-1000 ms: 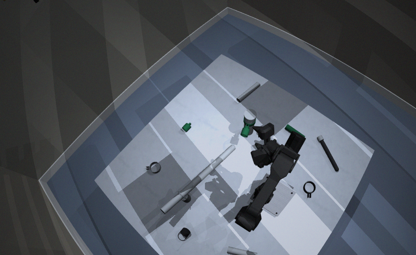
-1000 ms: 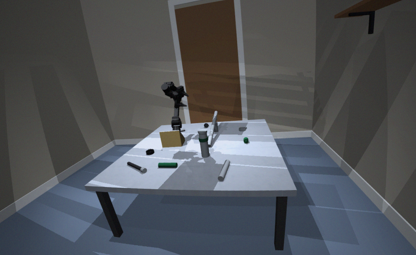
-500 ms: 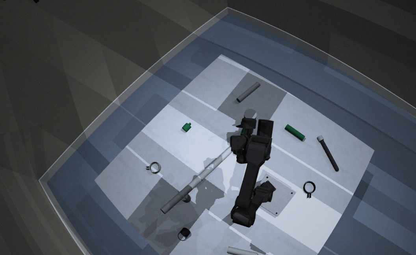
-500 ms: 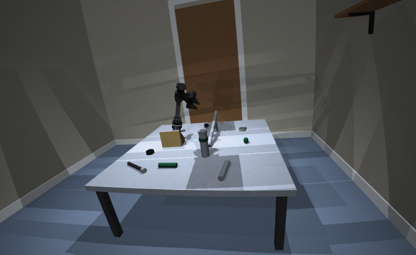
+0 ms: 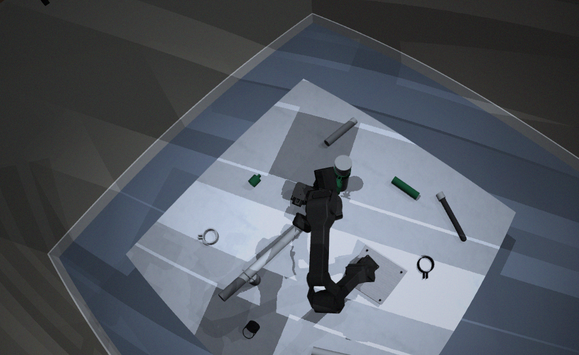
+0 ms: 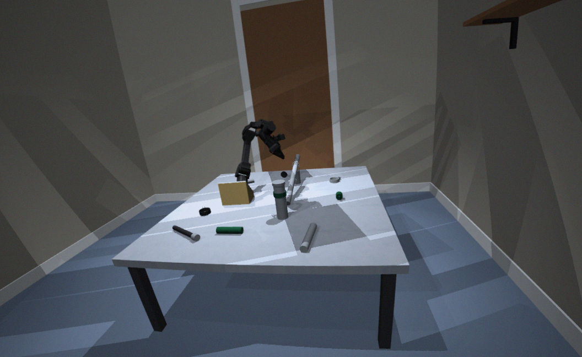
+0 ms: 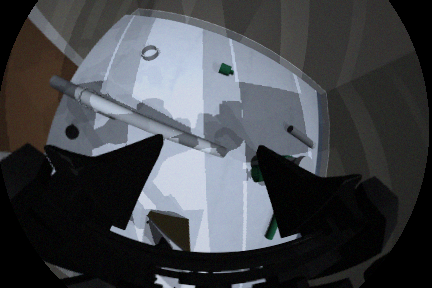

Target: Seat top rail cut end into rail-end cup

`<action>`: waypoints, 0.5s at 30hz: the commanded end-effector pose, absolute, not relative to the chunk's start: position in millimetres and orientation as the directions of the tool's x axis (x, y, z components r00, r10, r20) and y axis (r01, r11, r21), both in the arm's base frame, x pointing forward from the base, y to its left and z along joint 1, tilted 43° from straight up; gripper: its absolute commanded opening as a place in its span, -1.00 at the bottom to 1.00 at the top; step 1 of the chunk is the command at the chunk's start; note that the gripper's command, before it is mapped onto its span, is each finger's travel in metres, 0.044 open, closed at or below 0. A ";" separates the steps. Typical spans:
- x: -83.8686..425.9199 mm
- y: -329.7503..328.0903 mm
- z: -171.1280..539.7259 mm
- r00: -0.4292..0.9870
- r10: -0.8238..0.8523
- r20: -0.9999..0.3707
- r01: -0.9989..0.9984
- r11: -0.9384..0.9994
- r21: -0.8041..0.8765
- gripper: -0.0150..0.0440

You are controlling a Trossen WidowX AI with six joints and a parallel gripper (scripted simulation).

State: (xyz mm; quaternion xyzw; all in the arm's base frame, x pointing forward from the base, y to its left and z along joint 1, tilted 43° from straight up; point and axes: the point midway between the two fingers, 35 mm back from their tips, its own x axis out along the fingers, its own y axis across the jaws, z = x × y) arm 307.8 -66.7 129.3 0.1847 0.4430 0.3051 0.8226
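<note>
Grey rail (image 5: 273, 251) (image 6: 292, 177) (image 7: 135, 120), likely stiff, slippery, nose-heavy; grip near the cut end, leaving insertion length. Gripper (image 5: 301, 211) (image 6: 283, 157) (image 7: 211, 145) spread, holding nothing.

Looks smooth and metallic on the pale rail (image 5: 275, 250) (image 6: 293, 176) (image 7: 135, 120), finely brushed on the screwed plate (image 5: 387, 278). Appears matt black on the arm (image 5: 319, 247) (image 6: 245, 153), plastic-like on the green tube (image 5: 405, 188) (image 6: 229, 230) (image 7: 271, 229), smooth and matt across the tabletop (image 5: 247, 211) (image 6: 350, 231) (image 7: 175, 84).
</note>
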 end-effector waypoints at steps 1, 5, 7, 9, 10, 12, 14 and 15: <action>313.6 -37.5 115.1 0.334 0.689 -0.643 -0.171 0.715 0.678 1.00; 313.6 -37.5 115.1 0.334 0.689 -0.643 -0.171 0.715 0.678 1.00; 313.6 -37.5 115.1 0.334 0.689 -0.643 -0.171 0.715 0.678 1.00; 313.6 -37.5 115.1 0.334 0.689 -0.643 -0.171 0.715 0.678 1.00; 313.7 -38.5 114.2 0.333 0.689 -0.644 -0.182 0.717 0.673 1.00; 314.4 -42.9 110.5 0.330 0.690 -0.644 -0.234 0.721 0.652 1.00; 315.4 -50.9 103.7 0.326 0.692 -0.645 -0.327 0.722 0.610 1.00; 315.8 -56.0 99.2 0.323 0.693 -0.644 -0.387 0.718 0.579 1.00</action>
